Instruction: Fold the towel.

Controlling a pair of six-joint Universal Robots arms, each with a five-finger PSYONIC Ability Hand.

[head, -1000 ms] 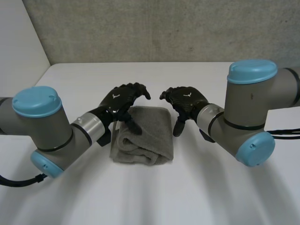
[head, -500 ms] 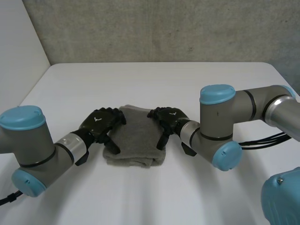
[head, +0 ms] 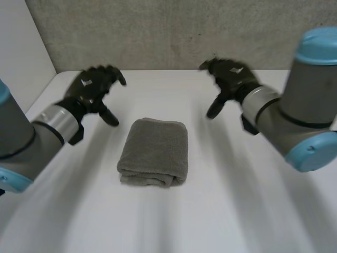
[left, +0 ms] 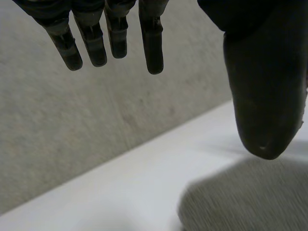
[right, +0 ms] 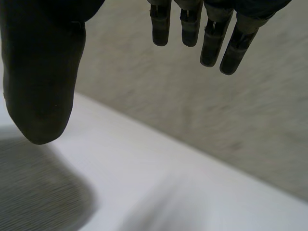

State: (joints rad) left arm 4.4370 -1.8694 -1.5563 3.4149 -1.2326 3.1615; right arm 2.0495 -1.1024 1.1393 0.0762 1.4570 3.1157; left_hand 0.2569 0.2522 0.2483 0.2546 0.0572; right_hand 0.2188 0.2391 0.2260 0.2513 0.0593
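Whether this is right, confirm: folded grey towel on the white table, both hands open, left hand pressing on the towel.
Wrong on one point: the left hand does not press the towel; it hangs open beside it, apart from the cloth, as the head view shows. The rest stands: towel folded on the table, right hand open.

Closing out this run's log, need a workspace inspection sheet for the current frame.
surface: white table, towel lying on it.
job's things: grey towel, folded into a compact stack at mid-table, touching neither hand.
clutter: nothing seen.
hands: left hand and right hand both open, holding nothing, one on each side of the towel's far end.
cables: nothing seen.
surroundings: grey wall behind the table.
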